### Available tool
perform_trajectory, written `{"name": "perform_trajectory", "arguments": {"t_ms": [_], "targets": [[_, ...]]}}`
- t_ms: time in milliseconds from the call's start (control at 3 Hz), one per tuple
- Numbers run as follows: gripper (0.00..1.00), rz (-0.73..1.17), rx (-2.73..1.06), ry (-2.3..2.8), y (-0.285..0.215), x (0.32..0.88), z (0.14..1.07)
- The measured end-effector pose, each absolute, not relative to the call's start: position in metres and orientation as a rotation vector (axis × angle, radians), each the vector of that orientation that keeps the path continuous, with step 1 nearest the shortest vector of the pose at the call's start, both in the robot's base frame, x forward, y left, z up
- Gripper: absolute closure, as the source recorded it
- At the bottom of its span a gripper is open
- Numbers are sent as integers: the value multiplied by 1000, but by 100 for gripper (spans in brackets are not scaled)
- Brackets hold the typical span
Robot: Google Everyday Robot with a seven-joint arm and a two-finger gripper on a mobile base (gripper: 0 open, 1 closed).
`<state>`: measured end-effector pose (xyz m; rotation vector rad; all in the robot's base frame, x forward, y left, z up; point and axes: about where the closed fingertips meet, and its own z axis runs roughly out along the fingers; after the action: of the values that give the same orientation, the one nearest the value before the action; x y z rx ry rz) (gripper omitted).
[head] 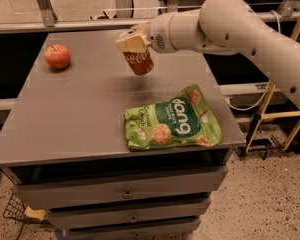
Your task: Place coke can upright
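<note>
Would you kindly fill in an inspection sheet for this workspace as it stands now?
Surface: grey table top, flat, with drawers beneath.
Job's things: coke can, tilted, held above the table's rear middle, not touching it.
Clutter: red apple at rear left; green snack bag lying flat at front right, apart from the can.
Grippers: gripper at the can's upper end, shut on it.
Cables: white cable hanging beside the table's right side.
Surroundings: yellow frame on the right, speckled floor.

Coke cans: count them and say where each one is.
1. The coke can hangs tilted above the table, held in the gripper over its rear centre. No other shows.
</note>
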<state>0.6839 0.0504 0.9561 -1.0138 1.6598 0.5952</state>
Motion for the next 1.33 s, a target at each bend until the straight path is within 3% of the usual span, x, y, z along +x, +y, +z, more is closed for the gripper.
{"name": "perform_trajectory", "arguments": {"t_ms": [1333], "targets": [[100,662,-808,1526,47,704,932]]}}
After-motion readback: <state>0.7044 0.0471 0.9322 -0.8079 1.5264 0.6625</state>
